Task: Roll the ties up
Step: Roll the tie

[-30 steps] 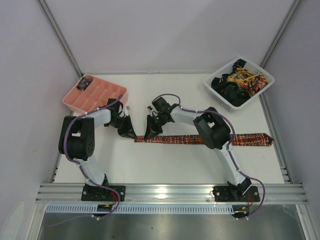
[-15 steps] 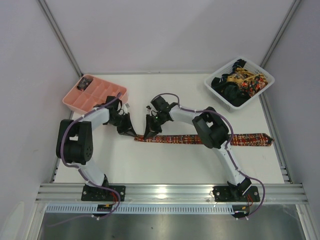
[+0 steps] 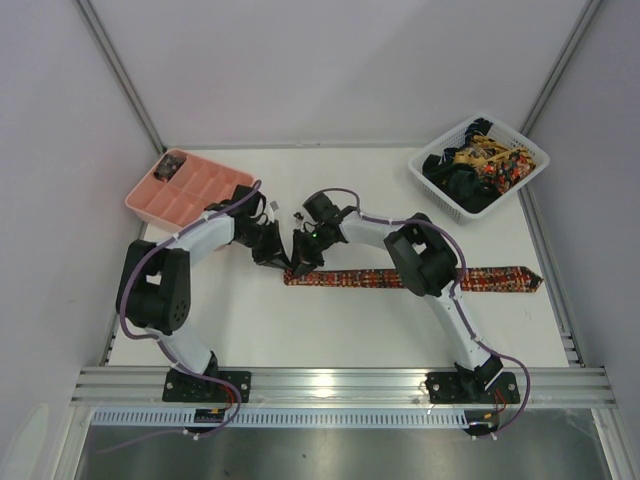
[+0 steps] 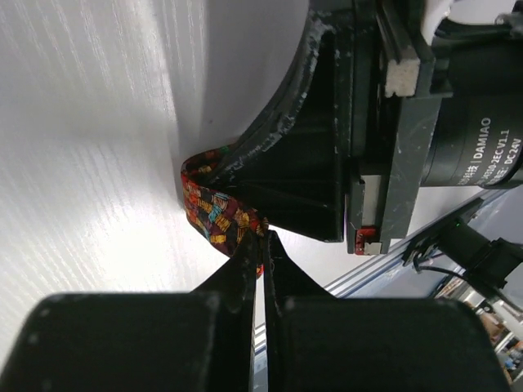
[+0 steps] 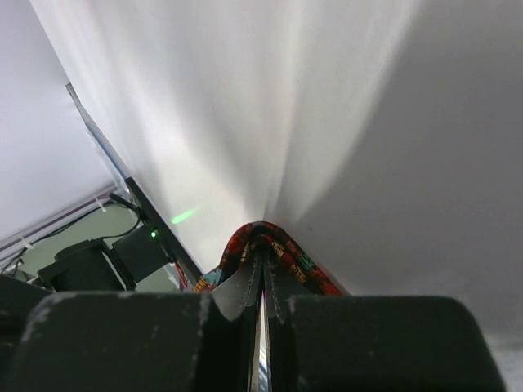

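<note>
A patterned red, orange and yellow tie (image 3: 420, 279) lies flat across the table, its pointed end at the right. Its left end is lifted and folded over the shut fingertips of my right gripper (image 3: 297, 266). In the right wrist view the tie (image 5: 290, 253) loops round the tips of that gripper (image 5: 261, 255). My left gripper (image 3: 281, 259) sits close against it from the left. In the left wrist view its jaws (image 4: 263, 238) are shut, pinching the edge of the folded tie (image 4: 214, 219). Several more ties (image 3: 480, 160) lie in a heap in the basket.
The white lattice basket (image 3: 437, 198) stands at the back right. A pink compartment tray (image 3: 140, 205) stands at the back left, with a dark patterned roll (image 3: 171, 166) in its far corner compartment. Both arms crowd together left of the table's middle.
My left gripper has moved right, up against the right gripper. The tie's left end has drawn right and now folds over the right fingertips.
</note>
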Tool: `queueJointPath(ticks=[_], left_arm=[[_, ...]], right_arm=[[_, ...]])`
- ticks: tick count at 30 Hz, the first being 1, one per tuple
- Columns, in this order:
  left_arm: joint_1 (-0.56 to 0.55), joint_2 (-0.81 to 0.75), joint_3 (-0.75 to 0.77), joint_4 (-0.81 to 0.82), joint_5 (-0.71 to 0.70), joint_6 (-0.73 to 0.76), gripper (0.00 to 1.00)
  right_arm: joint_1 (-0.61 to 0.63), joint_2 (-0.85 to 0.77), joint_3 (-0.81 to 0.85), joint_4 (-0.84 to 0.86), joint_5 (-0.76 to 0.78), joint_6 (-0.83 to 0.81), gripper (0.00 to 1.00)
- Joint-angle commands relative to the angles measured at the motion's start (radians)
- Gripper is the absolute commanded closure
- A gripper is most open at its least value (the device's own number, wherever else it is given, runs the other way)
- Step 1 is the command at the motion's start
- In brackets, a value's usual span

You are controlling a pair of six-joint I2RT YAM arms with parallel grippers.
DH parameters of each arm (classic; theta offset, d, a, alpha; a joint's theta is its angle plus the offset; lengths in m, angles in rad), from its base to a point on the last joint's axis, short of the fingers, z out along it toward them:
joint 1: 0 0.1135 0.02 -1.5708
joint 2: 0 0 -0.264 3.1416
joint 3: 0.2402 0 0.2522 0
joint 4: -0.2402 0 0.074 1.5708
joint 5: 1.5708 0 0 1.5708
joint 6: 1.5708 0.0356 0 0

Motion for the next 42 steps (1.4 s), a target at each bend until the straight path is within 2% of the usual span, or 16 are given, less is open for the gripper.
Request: queueJointPath(ticks=[1,17,31,42], left_arm=[[-0.015,0.004,0.044,0.001,-0.025,-0.069,1.0],[-0.069,0.049,0.125,-0.043,-0.098,-0.077,0.99],[-0.147,0.105,0.149,-0.013,-0.094,-0.112,0.99],[-0.182,0.154,0.139,0.041,-0.063,-0.134,0.99]], right_arm=[[-0.019,-0.075,-0.054,0.027,-0.021,0.034,0.95],[-0.081,-0.234,-0.221,0.011,0.039,0.012,0.95],[-0.092,-0.184,-0.241,0.001,0.11,-0.021,0.96],[-0.152,-0.3,-0.303,-0.038,0.133,0.009,0.96]])
